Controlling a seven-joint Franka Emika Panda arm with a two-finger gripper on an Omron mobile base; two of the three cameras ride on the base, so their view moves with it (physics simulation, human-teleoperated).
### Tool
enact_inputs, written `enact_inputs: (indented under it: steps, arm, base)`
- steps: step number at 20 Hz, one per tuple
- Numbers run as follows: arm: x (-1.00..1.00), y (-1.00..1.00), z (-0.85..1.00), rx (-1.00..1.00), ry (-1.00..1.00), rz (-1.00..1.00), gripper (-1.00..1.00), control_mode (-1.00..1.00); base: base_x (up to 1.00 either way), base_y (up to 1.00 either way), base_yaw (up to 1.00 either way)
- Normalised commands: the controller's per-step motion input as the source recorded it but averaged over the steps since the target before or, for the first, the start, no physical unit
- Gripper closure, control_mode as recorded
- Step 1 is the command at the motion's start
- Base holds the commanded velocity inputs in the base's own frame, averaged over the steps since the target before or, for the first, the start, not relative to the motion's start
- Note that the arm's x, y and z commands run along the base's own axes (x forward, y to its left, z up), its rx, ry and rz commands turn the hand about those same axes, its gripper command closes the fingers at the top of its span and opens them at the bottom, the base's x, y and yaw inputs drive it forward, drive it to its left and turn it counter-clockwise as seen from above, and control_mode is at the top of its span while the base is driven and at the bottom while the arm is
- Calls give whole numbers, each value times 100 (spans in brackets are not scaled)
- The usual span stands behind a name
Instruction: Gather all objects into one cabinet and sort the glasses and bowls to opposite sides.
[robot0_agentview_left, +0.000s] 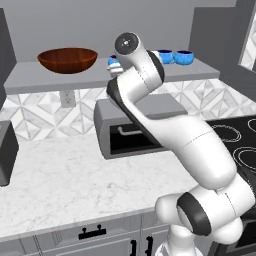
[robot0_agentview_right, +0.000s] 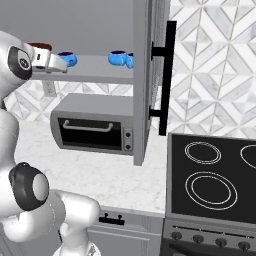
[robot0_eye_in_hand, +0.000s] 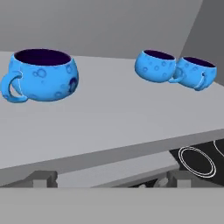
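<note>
From the left base view I see the wooden bowl (robot0_agentview_left: 67, 59) at the cabinet shelf's (robot0_agentview_left: 30, 79) left end, and blue cups (robot0_agentview_left: 183, 57) far right behind my arm; swinging the elbow could clip the toaster oven (robot0_agentview_left: 135, 127) below

In the right base view, the open cabinet door (robot0_agentview_right: 144, 80) stands close to my reach, another collision risk

In the hand view, fingertips (robot0_eye_in_hand: 43, 178) stand apart, empty; the near cup (robot0_eye_in_hand: 43, 75) sits alone, the two cups (robot0_eye_in_hand: 175, 68) touching, so grabbing one may knock its neighbour. No readable writing anywhere
</note>
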Motion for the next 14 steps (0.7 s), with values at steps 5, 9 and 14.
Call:
enact_inputs:
  steps: [5,9,14]
  arm:
    - [-4,71,10,0,-3,0,-100,-100]
    - [0,53,8,1,-5,0,-100,-100]
    - [0,29,0,7,-1,0,-100,-100]
  base:
    - [0,0,0]
    - [0,0,0]
    - [0,0,0]
